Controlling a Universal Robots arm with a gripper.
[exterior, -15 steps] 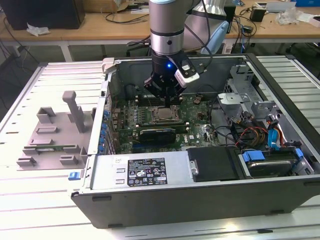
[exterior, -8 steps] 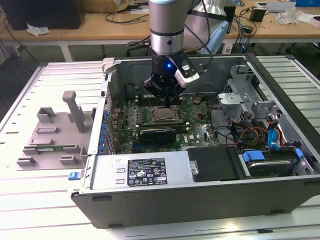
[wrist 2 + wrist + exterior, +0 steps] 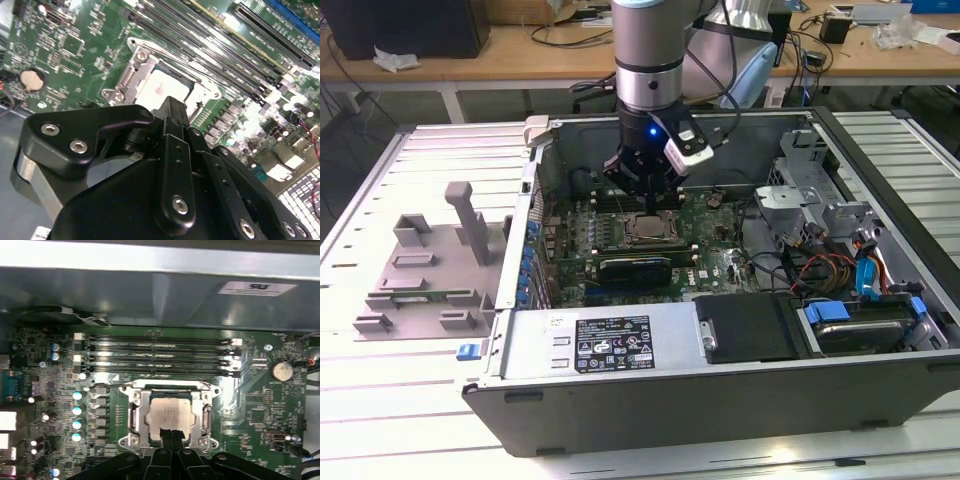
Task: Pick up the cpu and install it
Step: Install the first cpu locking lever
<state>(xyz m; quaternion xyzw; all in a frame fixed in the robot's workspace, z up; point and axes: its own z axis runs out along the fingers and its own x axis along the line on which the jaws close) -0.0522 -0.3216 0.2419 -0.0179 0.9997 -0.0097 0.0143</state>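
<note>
**Item 1: cpu** (image 3: 170,412). Silver-topped square chip lying flat inside the socket frame (image 3: 132,412) on the motherboard (image 3: 260,405). In the exterior view it sits near the centre of the open computer case (image 3: 720,400), directly below the arm. It looks seated rather than carried. Whether the frame is latched cannot be told.

**Item 2: gripper** (image 3: 172,434). Black, two-fingered, pointing straight down into the case. In both wrist views the fingers are drawn together with nothing visible between them. The tips are at one edge of the cpu, touching it or just above it.

**Item 3: surroundings, exterior view, clock positions taken from the cpu.**
- Memory slots (image 3: 155,355), near, at 12 o'clock.
- Long black expansion card (image 3: 635,268), just beside, at 6 o'clock.
- Coin cell (image 3: 281,371), at about 2 o'clock.
- Grey fixture tray (image 3: 420,280), well apart, at 9 o'clock, outside the case on the table (image 3: 380,430).

**Item 4: hazards, as judged.**
- The tips bear on the chip's edge, not its middle, so downward force could tip the chip and bend the socket contacts.
- A sideways slip could drag the chip out of register or scratch its lid.
- Drift toward 12 o'clock would strike the memory slots.
- The cables looped around the wrist could snag the case wall.
</note>
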